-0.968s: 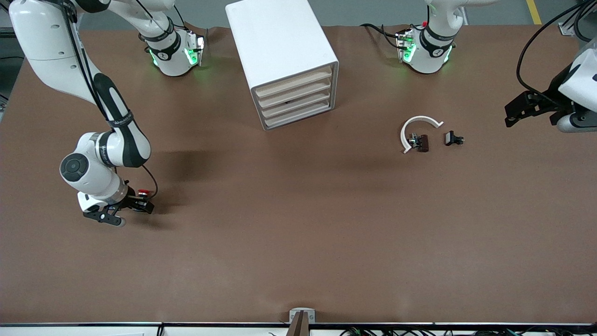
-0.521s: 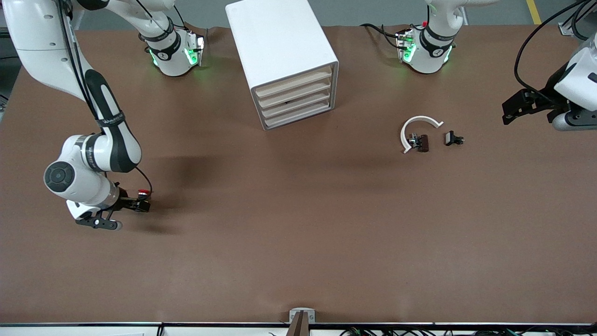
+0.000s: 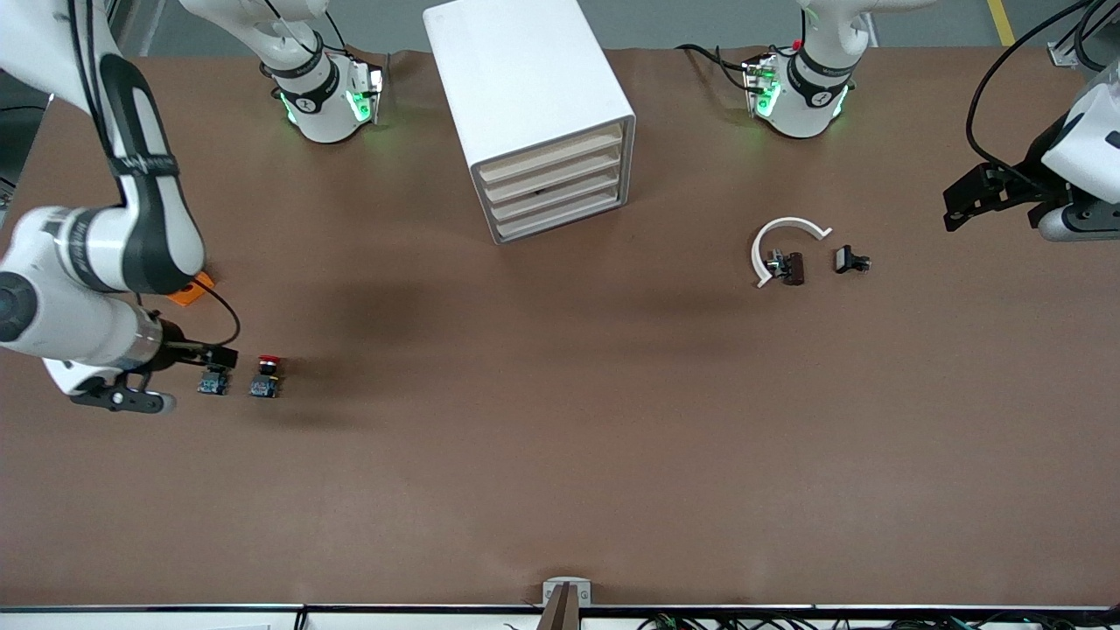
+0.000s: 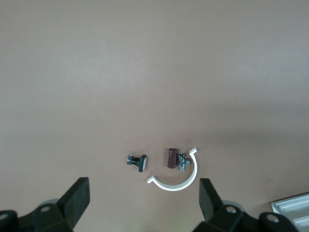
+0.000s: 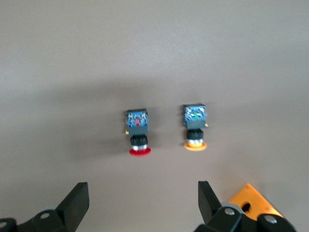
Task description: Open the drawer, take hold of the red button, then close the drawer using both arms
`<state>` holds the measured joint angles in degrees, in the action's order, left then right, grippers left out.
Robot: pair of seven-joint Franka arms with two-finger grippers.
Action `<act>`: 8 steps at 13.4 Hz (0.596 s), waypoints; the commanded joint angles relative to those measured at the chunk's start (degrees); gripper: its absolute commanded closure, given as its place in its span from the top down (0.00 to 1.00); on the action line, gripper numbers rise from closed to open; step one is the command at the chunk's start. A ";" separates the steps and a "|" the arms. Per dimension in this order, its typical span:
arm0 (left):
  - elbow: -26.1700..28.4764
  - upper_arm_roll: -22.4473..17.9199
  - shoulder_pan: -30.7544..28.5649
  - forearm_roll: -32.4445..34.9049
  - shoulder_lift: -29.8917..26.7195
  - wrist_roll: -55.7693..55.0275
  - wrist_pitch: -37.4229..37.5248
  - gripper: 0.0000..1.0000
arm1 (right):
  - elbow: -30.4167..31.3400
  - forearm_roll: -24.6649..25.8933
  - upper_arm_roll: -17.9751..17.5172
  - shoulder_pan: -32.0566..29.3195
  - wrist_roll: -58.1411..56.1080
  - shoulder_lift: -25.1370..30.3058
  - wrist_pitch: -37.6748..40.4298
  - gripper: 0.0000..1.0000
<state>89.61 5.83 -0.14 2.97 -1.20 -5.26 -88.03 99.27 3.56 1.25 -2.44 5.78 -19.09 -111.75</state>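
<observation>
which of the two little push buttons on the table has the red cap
The push button with the red mushroom cap, black middle and blue base. It lies farther from the right pincer than its orange-yellow-capped twin, which sits beside it toward the right arm's end.

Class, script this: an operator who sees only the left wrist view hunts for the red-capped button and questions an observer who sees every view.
Operator: My left gripper hangs open at the left arm's end; no button here. Where is it?
Observer: The button lies on the table toward the right arm's end, outside the cabinet.
Operator: Does the right gripper hold it?
Observer: No. The right gripper hovers over the table by it, jaws open and empty.
</observation>
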 commanded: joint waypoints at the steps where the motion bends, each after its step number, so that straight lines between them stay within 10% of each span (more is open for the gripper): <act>1: 1.09 -0.29 -0.21 -0.51 -1.44 1.56 0.23 1.00 | -0.22 0.14 -0.37 -1.16 -2.69 5.53 5.30 1.00; 8: 1.44 -0.29 -0.56 -0.60 -1.26 1.65 0.49 1.00 | -0.04 -0.13 -0.28 -3.53 -7.00 14.86 14.45 1.00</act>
<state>90.07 5.66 -0.35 2.97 -1.31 -5.25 -87.88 98.13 3.54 1.54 -4.58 0.49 -6.84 -98.41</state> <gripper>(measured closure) 0.000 0.000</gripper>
